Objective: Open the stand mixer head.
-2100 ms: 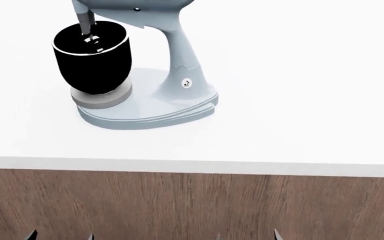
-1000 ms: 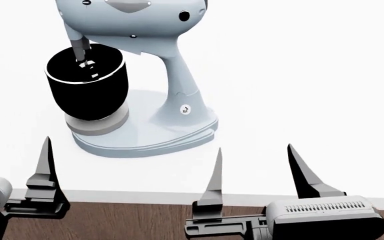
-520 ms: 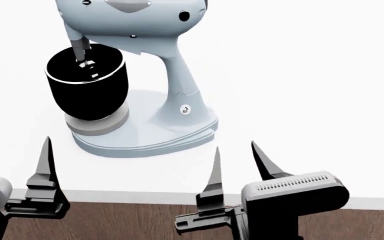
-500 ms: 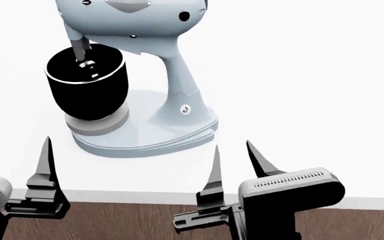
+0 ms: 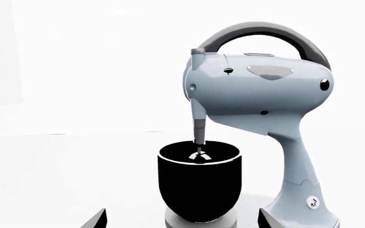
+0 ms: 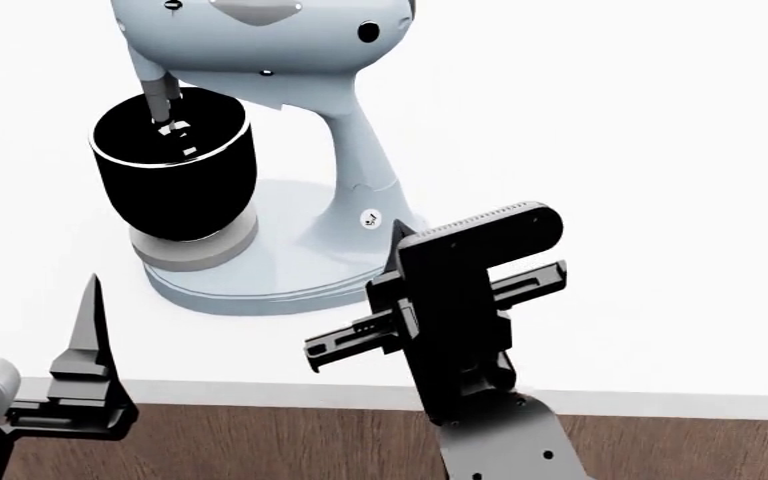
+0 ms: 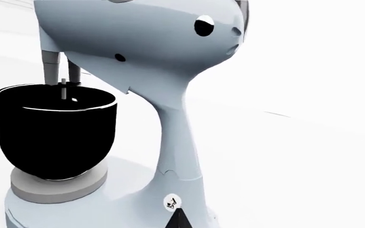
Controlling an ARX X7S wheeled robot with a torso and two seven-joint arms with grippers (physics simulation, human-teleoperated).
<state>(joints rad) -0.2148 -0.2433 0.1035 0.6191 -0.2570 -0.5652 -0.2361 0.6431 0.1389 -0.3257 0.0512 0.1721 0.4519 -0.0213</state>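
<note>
The mixer head point(image 5: 258, 92) is a bulky, rounded, pale blue-grey body with small dark dots, a grey oval patch on top and a dark curved band arching over it. It sits lowered, ahead of and above the right gripper point(image 6: 398, 245), well apart from it

Head looks down; both wrists face the mixer point(image 5: 252, 137), right seemingly nearer.

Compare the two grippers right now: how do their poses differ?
In the head view, the right gripper is raised over the counter, close to the mixer's neck; the left gripper sits low at the counter edge, farther away. Neither touches the stand mixer head.
</note>
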